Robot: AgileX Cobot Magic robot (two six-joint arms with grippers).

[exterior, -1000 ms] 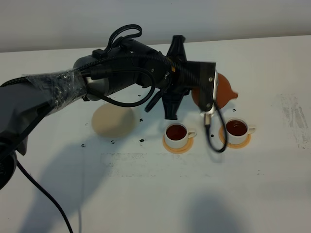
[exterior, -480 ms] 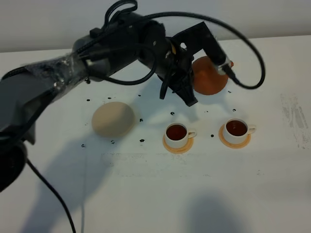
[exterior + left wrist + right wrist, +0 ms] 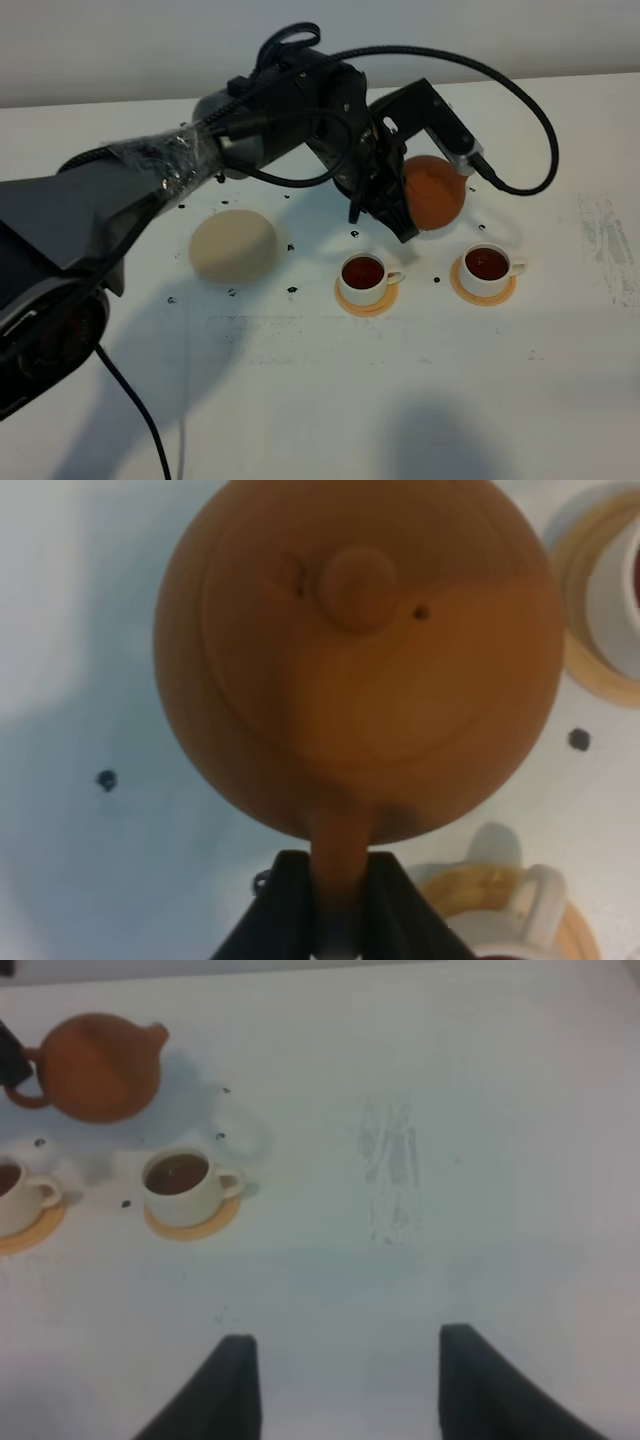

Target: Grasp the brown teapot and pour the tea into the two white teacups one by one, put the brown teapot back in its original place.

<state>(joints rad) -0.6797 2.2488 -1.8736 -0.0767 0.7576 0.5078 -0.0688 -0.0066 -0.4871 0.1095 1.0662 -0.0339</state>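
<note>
Two white teacups (image 3: 362, 275) (image 3: 488, 267) sit full of dark tea on orange coasters (image 3: 366, 298), so pouring looks done; return leg left. Left end effector (image 3: 400, 215) is clamped on the loop handle of the brown teapot (image 3: 434, 191), held in the air just behind the cups, near level. In the left wrist view the lid knob (image 3: 358, 586) faces the camera, handle toward the fingers (image 3: 285, 900). Spout-to-handle axis runs roughly left-right, spout pointing to the exterior view's right, away from the cream saucer (image 3: 232, 245). Right end effector (image 3: 345, 1385) hangs over bare surface (image 3: 400, 400), holding nothing; its fingers look apart, state unclear.

Risks: pinch on thin handle could let pot swing and dribble; low carry could clip the near cup; off-centre landing on saucer.
</note>
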